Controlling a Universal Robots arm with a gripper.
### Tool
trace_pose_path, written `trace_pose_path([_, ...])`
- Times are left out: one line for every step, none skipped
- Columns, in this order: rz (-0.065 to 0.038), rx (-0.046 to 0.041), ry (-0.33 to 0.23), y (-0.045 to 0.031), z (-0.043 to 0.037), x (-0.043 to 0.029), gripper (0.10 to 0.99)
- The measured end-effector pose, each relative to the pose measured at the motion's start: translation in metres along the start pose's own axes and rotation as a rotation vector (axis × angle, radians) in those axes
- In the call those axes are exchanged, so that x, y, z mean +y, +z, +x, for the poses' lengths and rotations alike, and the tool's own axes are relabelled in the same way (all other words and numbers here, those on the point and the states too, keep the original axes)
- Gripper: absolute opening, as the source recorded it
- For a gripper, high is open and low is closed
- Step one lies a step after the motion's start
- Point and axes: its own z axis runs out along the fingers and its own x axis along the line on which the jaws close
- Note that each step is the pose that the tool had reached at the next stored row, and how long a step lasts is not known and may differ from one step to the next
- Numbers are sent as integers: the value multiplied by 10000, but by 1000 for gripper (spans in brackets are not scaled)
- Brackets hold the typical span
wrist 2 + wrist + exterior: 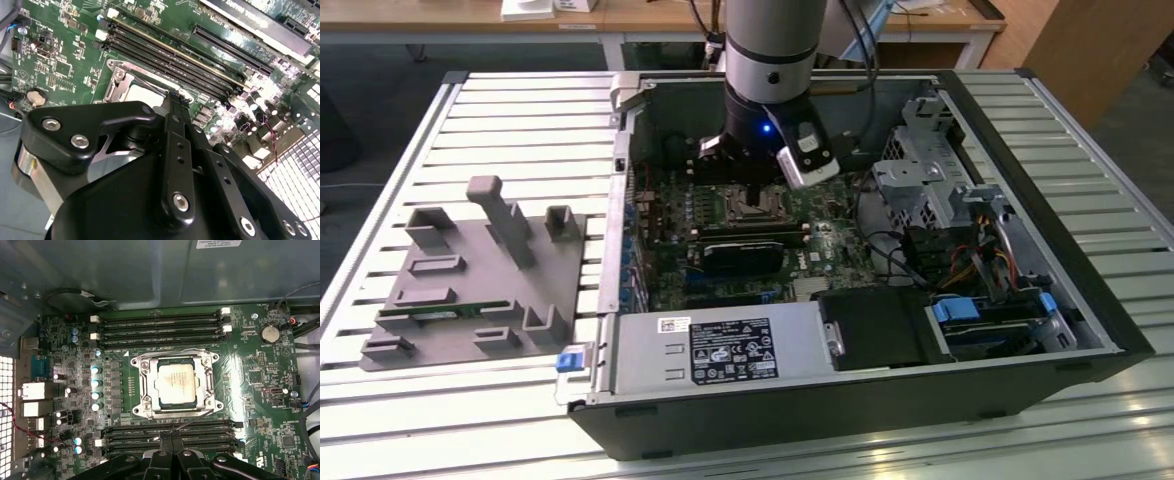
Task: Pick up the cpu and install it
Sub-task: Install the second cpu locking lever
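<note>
My gripper [172,436] hangs inside the open computer case [1067,300], low over the green motherboard [260,390]. Its two black fingers [165,440] sit pressed together with nothing between them. The cpu [174,383], a silver square, lies seated in the metal-framed socket [145,390] just ahead of the fingertips, apart from them. Memory slots [160,330] run beyond the socket. A grey tray [467,290] rests outside the case.

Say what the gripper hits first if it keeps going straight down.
Probably the memory slots beside the socket, not the cpu seated in it. The gripper hangs just off the socket; depth is unclear.
</note>
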Motion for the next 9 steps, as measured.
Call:
trace_pose_path([1, 0, 0, 0, 0, 0, 114])
trace_pose_path([-2, -1, 0, 4, 0, 1, 114])
trace_pose_path([-6, -2, 0, 14, 0, 2, 114])
trace_pose_path([-4, -2, 1, 27, 1, 3, 114])
trace_pose_path([-2, -1, 1, 42, 1, 5, 114])
trace_pose_path([-3, -2, 0, 57, 0, 5, 114])
trace_pose_path([-4, -2, -1, 70, 0, 5, 114])
trace_pose_path([-5, -2, -1, 82, 0, 5, 114])
trace_pose_path([-3, -1, 1, 102, 8, 3, 114])
